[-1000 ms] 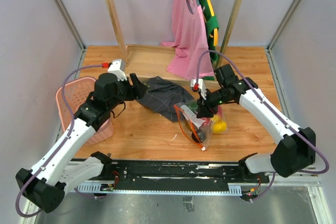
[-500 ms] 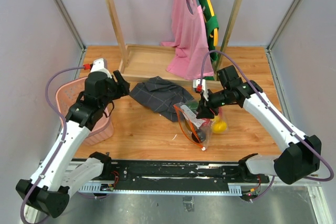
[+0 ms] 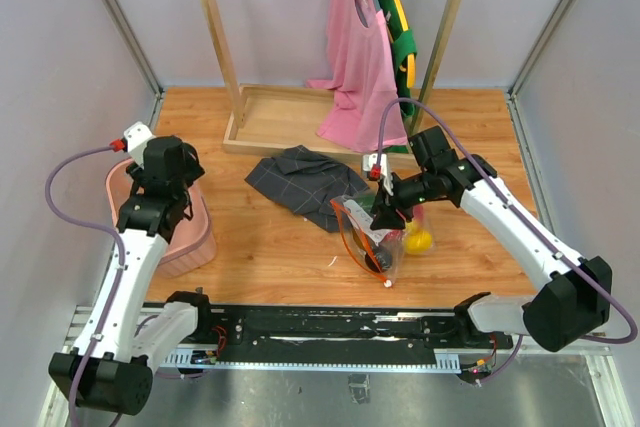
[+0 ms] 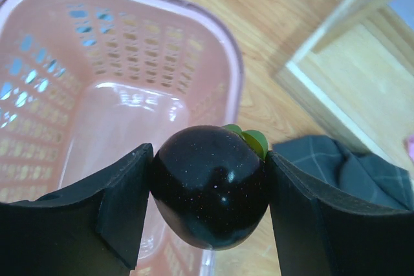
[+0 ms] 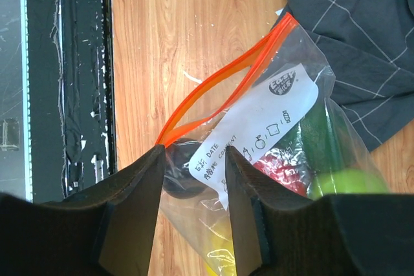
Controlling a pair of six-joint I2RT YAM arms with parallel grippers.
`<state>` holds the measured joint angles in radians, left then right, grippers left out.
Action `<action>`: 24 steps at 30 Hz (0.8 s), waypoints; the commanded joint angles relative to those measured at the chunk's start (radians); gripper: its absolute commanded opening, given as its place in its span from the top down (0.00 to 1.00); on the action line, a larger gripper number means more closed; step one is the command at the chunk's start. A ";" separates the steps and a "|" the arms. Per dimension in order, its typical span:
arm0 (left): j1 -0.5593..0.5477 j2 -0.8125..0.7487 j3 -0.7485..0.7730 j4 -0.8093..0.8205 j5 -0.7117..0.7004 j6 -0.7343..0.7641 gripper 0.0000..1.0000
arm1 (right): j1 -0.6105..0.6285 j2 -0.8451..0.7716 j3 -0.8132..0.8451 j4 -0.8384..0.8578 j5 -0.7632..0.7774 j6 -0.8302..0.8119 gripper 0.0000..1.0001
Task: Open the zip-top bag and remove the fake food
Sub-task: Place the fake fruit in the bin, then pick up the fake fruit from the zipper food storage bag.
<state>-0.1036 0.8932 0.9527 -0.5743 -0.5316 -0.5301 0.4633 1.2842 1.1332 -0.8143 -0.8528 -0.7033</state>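
The zip-top bag stands crumpled mid-table, its orange-red zip strip parted and its white label facing up. Inside show lime green, red, dark green, yellow and dark fake fruits. My right gripper is part open and empty above the bag, near the mouth; it is also in the top view. My left gripper is shut on a glossy dark fruit with green leaves, held over the pink basket. That left gripper sits at the far left.
The grey checked cloth lies between the bag and a wooden clothes rack hung with a pink garment. The pink basket stands at the left table edge. A black rail runs along the near edge.
My left arm has swung left from beside the cloth to above the basket. The right arm and the bag have barely moved.
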 commanded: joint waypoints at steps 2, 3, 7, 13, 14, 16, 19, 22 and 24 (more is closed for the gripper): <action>0.012 0.032 -0.024 -0.098 -0.254 -0.145 0.32 | 0.026 -0.020 -0.015 0.007 0.000 -0.007 0.56; 0.012 0.037 -0.021 -0.122 -0.285 -0.173 0.15 | 0.026 -0.020 -0.017 0.007 0.001 -0.006 0.55; 0.012 0.015 -0.005 -0.164 -0.326 -0.204 0.01 | 0.028 -0.026 -0.017 0.009 0.000 -0.009 0.54; 0.012 -0.098 -0.028 -0.064 -0.098 -0.138 0.01 | 0.028 -0.063 -0.026 0.015 -0.043 -0.019 0.46; 0.012 -0.118 -0.038 -0.041 -0.037 -0.125 0.01 | 0.027 -0.070 -0.027 0.016 -0.055 -0.020 0.44; 0.012 -0.161 -0.061 0.008 0.108 -0.094 0.01 | 0.027 -0.083 -0.031 0.022 -0.074 -0.024 0.40; 0.012 -0.244 -0.116 0.107 0.348 -0.047 0.01 | 0.026 -0.096 -0.036 0.026 -0.092 -0.027 0.35; 0.012 -0.331 -0.188 0.233 0.581 -0.043 0.01 | 0.027 -0.100 -0.037 0.029 -0.102 -0.027 0.34; 0.012 -0.375 -0.235 0.303 0.691 -0.072 0.01 | 0.027 -0.105 -0.037 0.030 -0.098 -0.029 0.33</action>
<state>-0.0986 0.5930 0.7845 -0.4683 -0.1806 -0.6064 0.4736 1.1988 1.1103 -0.7937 -0.9169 -0.7155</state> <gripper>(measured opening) 0.993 0.663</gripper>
